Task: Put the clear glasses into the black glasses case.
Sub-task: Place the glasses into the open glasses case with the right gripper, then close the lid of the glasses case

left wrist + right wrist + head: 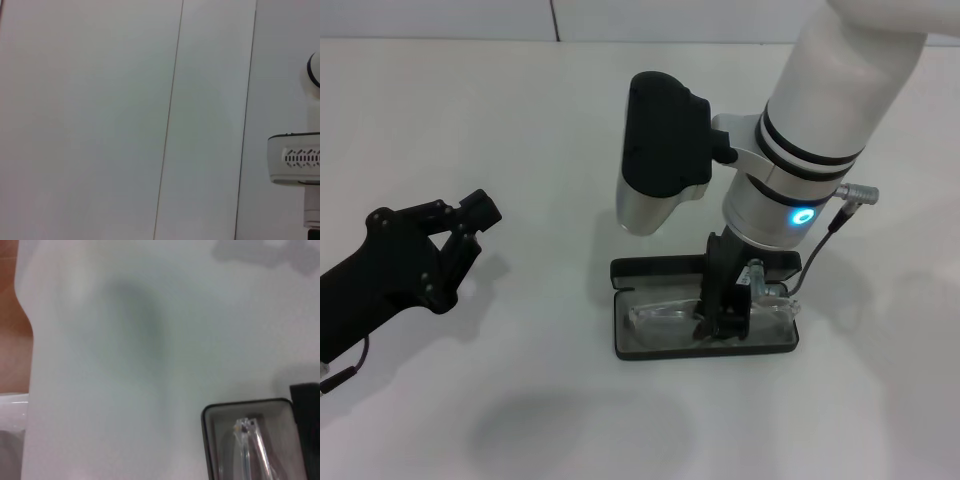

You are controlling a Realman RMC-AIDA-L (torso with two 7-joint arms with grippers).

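The black glasses case (640, 345) lies open on the white table, its lid (655, 267) folded back on the far side. The clear glasses (660, 315) lie in its grey-lined tray, reaching from end to end. My right gripper (725, 318) points straight down into the case and is shut on the clear glasses near their middle. The right wrist view shows one corner of the case (212, 412) and a clear arm of the glasses (252, 440) inside it. My left gripper (470, 225) hovers far off to the left, away from the case.
White table all round the case. A soft shadow (580, 430) lies on the near side. The left wrist view holds only the white surface and a white part of the robot (295, 157) at its edge.
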